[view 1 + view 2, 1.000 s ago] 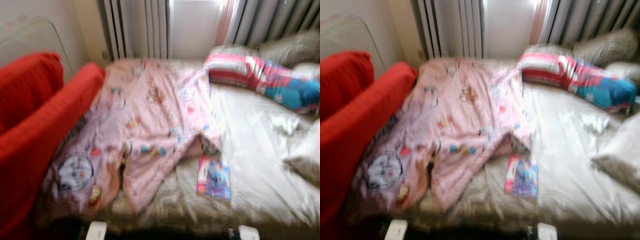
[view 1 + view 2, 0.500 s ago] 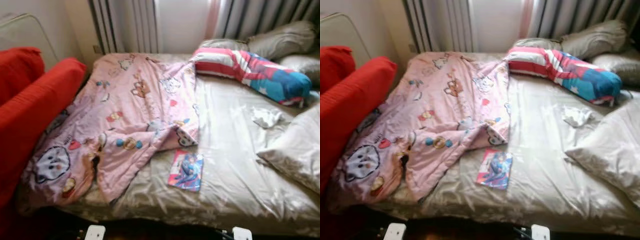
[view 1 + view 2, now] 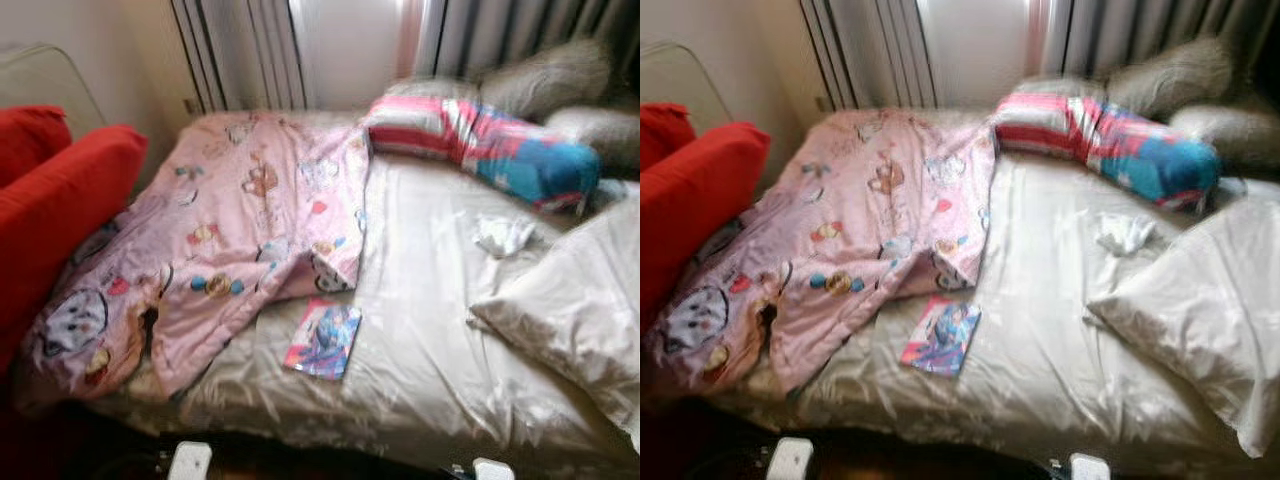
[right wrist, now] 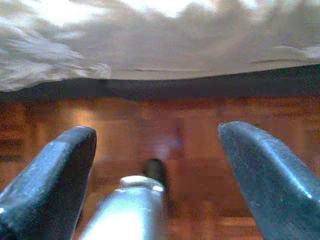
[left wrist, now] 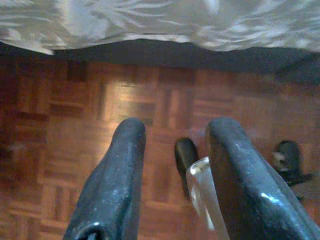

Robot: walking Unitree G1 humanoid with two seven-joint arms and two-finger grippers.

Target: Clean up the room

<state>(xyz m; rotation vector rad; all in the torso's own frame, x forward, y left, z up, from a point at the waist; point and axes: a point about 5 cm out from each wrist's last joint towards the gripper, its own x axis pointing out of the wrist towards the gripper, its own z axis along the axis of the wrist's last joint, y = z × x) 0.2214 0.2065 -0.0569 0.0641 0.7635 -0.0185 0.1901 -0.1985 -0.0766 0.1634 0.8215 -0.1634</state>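
Note:
A pink cartoon-print blanket (image 3: 240,240) lies crumpled over the left half of a bed with a beige satin sheet (image 3: 420,330). A colourful thin book (image 3: 323,340) rests flat on the sheet by the blanket's lower edge. A small crumpled white cloth (image 3: 503,235) lies further right. A red, white and blue striped bolster (image 3: 480,150) sits at the head. Both arms hang low by the bed's foot: my left gripper (image 5: 176,129) and right gripper (image 4: 155,137) are open and hold nothing, above the parquet floor (image 5: 65,130).
A red sofa (image 3: 60,210) stands against the bed's left side. Beige pillows (image 3: 570,320) fill the right side, with more (image 3: 545,80) at the head. Curtains and a bright window (image 3: 345,50) are behind. The sheet's edge (image 4: 150,55) hangs over dark space under the bed.
The whole picture has slid left as the camera turned right, so less of the red sofa shows and more of the right pillow. Nothing on the bed has moved.

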